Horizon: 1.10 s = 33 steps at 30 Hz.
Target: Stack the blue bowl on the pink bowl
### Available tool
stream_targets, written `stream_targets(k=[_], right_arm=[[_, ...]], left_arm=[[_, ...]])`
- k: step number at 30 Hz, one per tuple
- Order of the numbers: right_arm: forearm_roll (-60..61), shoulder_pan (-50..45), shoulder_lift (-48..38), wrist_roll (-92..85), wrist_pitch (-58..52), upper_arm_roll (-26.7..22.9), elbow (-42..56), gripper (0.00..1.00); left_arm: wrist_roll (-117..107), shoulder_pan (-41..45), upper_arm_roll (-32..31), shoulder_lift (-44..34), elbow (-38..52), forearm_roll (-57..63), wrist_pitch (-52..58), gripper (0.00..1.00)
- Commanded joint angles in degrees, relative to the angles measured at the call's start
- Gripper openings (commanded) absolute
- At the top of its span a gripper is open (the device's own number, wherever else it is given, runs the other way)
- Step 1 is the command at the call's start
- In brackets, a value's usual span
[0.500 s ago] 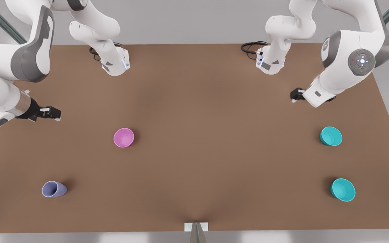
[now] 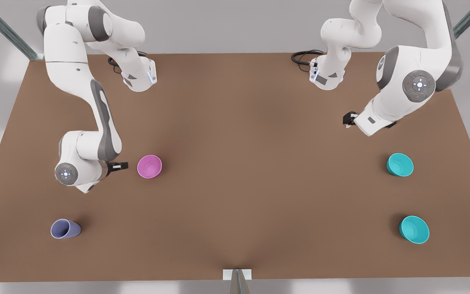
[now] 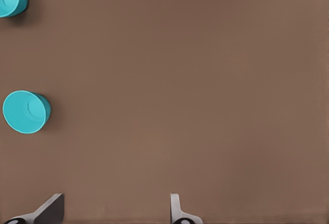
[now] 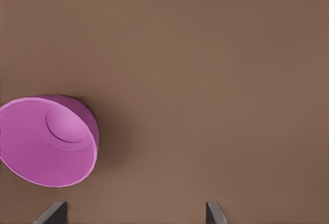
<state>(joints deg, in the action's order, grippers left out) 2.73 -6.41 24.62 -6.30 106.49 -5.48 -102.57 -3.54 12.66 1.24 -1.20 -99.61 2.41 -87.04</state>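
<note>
Pink bowl (image 2: 149, 166) sits on your worktop (image 2: 235, 183), just beside the right gripper (image 2: 123, 165), fingers spread wide. Your blue bowl (image 2: 400, 165) rests far right, near the left gripper (image 2: 346, 119), also wide.

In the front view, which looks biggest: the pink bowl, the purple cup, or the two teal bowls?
1. Nearer teal bowl, a bit wider.
2. Pink bowl and blue bowl look alike, so no ranking.
3. Purple cup, narrowest mouth.
</note>
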Motion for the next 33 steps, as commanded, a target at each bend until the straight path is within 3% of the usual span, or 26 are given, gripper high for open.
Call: stream_targets(k=[1, 13, 20, 21, 23, 24, 25, 30, 33], right_arm=[[3.24, -0.27, -0.1, -0.64, 12.69, 0.03, -1.14, 1.0], [12.3, -0.53, 3.95, -0.82, 13.66, 3.2, -5.62, 1.0], [12.39, -0.44, 7.81, -0.99, 16.73, 3.29, -5.53, 1.0], [12.39, -0.44, 8.34, -0.99, 16.91, 3.29, -5.62, 0.87], [13.0, -0.44, 8.78, -0.99, 17.0, 3.29, -5.53, 0.4], [13.27, -0.44, 8.87, -0.99, 17.0, 3.29, -5.53, 0.25], [13.27, -0.44, 8.87, -0.99, 17.0, 3.29, -5.36, 0.21], [13.53, -0.44, 8.08, -0.82, 15.68, 3.55, -3.17, 0.21], [16.52, -0.53, 8.17, 1.9, 14.01, 7.59, 3.77, 0.21]], left_arm=[[-0.86, -2.56, -0.01, 0.23, 0.03, 0.05, 0.47, 1.0], [-0.95, -3.26, 0.07, 3.48, 0.38, 0.14, 0.21, 1.0], [-0.86, -3.87, 0.07, 6.99, 6.44, 0.23, 0.21, 1.0], [-0.77, -4.14, 0.07, 7.62, 6.44, -0.03, 0.64, 1.0], [-0.95, -4.23, 0.07, 8.85, 6.44, 0.05, 1.0, 1.0], [-0.95, -4.23, 0.07, 8.76, 6.53, -0.04, 2.93, 1.0], [-0.86, -4.23, 0.07, 8.76, 6.53, -0.04, 3.11, 1.0], [-0.86, -4.14, 0.07, 8.76, 6.53, -0.04, 3.2, 1.0], [-0.86, -4.05, 0.07, 8.76, 6.53, -0.04, 3.02, 1.0]])
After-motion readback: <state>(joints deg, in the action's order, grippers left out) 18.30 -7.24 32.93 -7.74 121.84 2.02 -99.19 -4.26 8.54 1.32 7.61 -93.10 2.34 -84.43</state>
